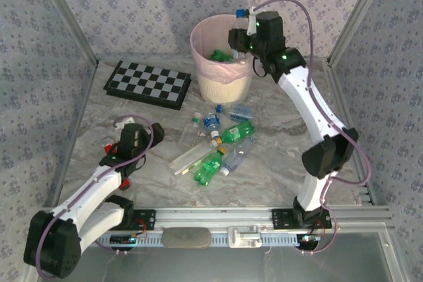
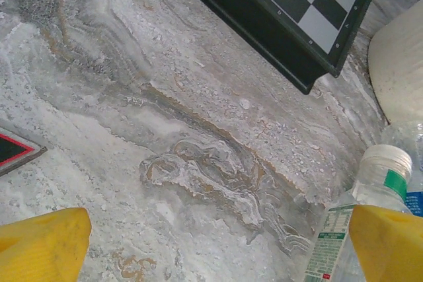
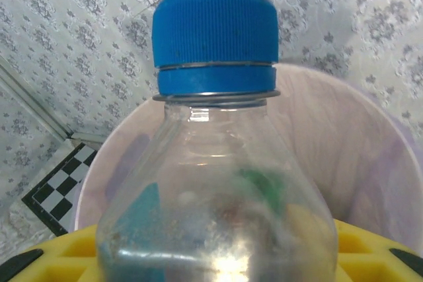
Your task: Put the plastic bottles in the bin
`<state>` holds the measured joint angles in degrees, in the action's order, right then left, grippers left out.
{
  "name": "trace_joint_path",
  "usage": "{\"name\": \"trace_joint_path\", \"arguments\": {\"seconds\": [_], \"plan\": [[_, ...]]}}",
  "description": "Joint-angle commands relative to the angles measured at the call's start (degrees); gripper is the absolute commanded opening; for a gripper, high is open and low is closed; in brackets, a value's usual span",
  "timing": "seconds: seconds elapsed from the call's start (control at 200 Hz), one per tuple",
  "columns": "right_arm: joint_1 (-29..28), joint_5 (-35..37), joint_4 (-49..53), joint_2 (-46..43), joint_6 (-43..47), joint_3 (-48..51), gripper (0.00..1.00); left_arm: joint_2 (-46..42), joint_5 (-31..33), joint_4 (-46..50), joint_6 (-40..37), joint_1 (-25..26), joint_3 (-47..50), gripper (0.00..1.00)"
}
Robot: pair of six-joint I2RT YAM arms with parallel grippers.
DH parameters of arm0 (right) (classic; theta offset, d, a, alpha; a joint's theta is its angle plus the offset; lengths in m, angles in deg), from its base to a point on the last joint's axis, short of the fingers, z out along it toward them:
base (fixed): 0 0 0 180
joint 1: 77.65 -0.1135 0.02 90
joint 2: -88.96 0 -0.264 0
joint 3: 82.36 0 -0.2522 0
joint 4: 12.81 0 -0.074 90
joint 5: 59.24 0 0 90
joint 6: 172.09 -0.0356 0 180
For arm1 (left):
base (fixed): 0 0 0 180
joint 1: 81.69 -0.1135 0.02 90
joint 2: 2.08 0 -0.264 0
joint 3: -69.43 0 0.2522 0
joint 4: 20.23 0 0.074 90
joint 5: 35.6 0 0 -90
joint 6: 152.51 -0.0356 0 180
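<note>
The right gripper (image 1: 243,30) clasps a clear blue-capped bottle (image 3: 215,163) over the 2 o'clock rim of the bin (image 1: 221,82). The left gripper (image 2: 215,255) hangs spread wide above the table (image 2: 165,130), a white-capped bottle (image 2: 378,175) just beside its right finger; the other bottles (image 1: 218,146) lie at the bin's 6 o'clock.

Lab rig: alu frame (image 1: 211,214), wallpaper walls (image 1: 152,4), marble tabletop (image 1: 274,140).

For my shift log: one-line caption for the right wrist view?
Right gripper holding a clear blue-capped bottle in front of the open pink-lined bin.
</note>
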<state>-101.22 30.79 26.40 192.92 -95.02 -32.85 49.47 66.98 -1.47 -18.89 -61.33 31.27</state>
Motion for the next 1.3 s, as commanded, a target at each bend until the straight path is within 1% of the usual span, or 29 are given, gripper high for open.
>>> {"name": "trace_joint_path", "arguments": {"seconds": [0.0, 0.1, 0.18, 0.495, 0.57, 0.63, 0.68, 0.83, 0.895, 0.94, 0.979, 1.139, 1.214, 1.294], "plan": [[0.41, -1.79, 1.98, 4.67, 1.42, -8.52, 0.49, -2.66, -1.38, 1.8, -1.76, -0.06, 1.01, 1.0], [0.72, -2.44, 4.32, 9.84, 0.86, -14.5, 0.5, -4.07, -1.89, 2.28, -1.99, 0.12, 1.71, 1.0], [1.05, -3.14, 5.78, 13.35, -0.39, -17.01, 0.51, -4.74, -2.36, 2.39, -2.0, 0.19, 2.12, 1.0], [1.14, -6.44, 5.25, 20.6, -4.95, -17.21, 0.52, -4.35, -3.74, 1.69, -2.05, 0.65, 2.05, 1.0], [1.07, -6.62, 5.25, 21.32, -5.17, -17.21, 0.54, -4.26, -3.82, 1.64, -2.18, 0.9, 1.97, 1.0], [0.96, -6.62, 5.09, 21.62, -5.26, -17.2, 0.58, -4.18, -3.86, 1.68, -2.13, 1.08, 1.99, 1.0], [0.97, -6.62, 4.92, 21.62, -5.34, -17.15, 0.62, -4.04, -3.83, 1.67, -2.15, 1.26, 1.97, 1.0], [0.98, -6.36, 4.78, 21.63, -5.51, -18.61, 0.85, -3.14, -3.83, 1.34, -2.21, 1.95, 1.56, 1.0], [0.98, -6.66, 5.13, 21.47, -5.35, -20.09, 0.94, -2.58, -3.88, 1.33, -2.48, 2.44, 1.08, 1.0], [0.98, -6.88, 5.44, 21.16, -5.22, -21.02, 0.98, -2.14, -3.9, 1.33, -2.74, 2.83, 0.64, 1.0], [0.93, -7.05, 5.64, 20.58, -5.1, -21.76, 0.99, -1.66, -3.9, 1.33, -3.0, 3.25, 0.22, 1.0], [0.79, -7.28, 5.55, 16.02, -3.89, -21.02, 0.99, 0.35, -4.37, 1.17, -4.48, 5.14, -1.59, 1.0], [0.56, -6.9, 4.79, 12.4, -3.18, -17.92, 0.99, 1.66, -4.74, 1.07, -5.0, 5.89, -2.56, 1.0], [0.37, -6.55, 2.68, 7.52, -2.64, -12.2, 0.99, 3.38, -5.22, 0.9, -5.73, 6.72, -3.72, 1.0]]}}
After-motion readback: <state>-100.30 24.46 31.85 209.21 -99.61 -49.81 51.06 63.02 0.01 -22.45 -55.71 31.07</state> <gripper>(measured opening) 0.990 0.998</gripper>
